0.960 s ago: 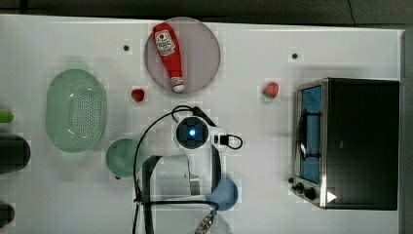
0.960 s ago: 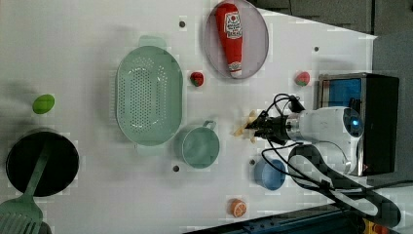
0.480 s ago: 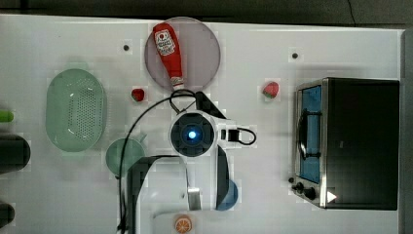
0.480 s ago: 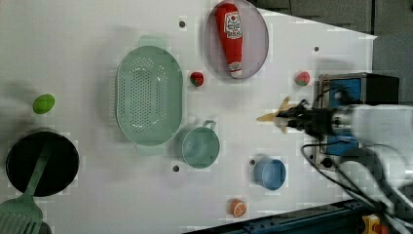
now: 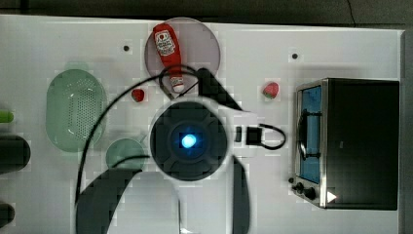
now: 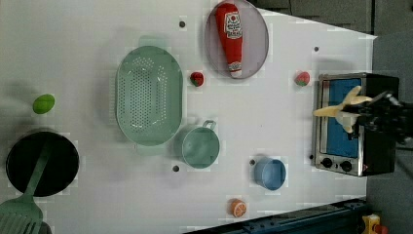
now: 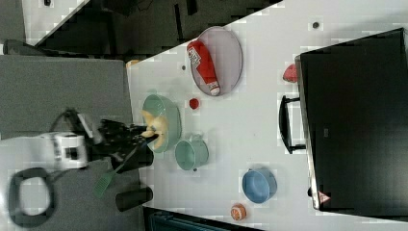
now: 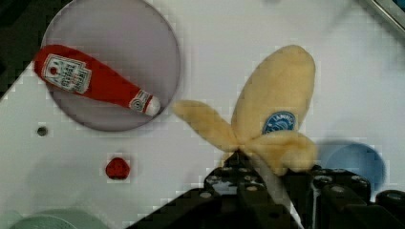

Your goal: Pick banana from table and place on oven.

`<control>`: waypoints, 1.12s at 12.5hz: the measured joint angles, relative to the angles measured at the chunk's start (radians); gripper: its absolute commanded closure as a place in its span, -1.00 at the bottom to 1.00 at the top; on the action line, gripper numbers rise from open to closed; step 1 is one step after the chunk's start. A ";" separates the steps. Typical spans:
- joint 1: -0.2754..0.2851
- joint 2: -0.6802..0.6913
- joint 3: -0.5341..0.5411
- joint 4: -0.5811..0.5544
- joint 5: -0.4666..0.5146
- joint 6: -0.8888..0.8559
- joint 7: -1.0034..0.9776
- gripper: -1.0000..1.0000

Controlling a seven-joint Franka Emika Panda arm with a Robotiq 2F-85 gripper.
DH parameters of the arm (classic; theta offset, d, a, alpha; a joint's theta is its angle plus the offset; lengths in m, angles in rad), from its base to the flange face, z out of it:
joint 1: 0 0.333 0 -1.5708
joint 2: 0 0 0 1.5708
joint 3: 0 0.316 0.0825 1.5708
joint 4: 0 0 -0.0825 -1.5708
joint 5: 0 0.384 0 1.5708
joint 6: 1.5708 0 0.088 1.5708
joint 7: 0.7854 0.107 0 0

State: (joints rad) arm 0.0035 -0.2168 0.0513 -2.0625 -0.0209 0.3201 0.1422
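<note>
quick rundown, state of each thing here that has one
banana: held in the gripper, lifted off the table
gripper: shut on the banana
oven: door closed, nothing on top
ketchup bottle: lying on its side on the grey plate
colander: upright, empty
green cup: upright, empty
blue bowl: upright, empty

Two red toy strawberries (image 6: 197, 78) (image 6: 302, 78); one red ketchup bottle (image 6: 232, 36); one blue bowl (image 6: 269, 173); one orange slice (image 6: 238, 208); one pale plush banana (image 6: 341, 108).
</note>
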 measured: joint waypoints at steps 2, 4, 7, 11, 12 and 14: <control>0.000 -0.009 -0.042 0.069 -0.006 -0.132 0.000 0.50; 0.008 0.015 -0.114 0.134 0.011 -0.190 -0.037 0.50; -0.013 0.062 -0.206 0.193 -0.006 -0.182 -0.147 0.50; -0.017 0.168 -0.367 0.229 0.006 -0.158 -0.420 0.50; -0.018 0.201 -0.419 0.238 0.013 -0.129 -0.477 0.50; -0.023 0.261 -0.525 0.239 0.012 -0.045 -0.596 0.50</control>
State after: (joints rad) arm -0.0193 0.0443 -0.4736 -1.8232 -0.0088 0.2754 -0.4541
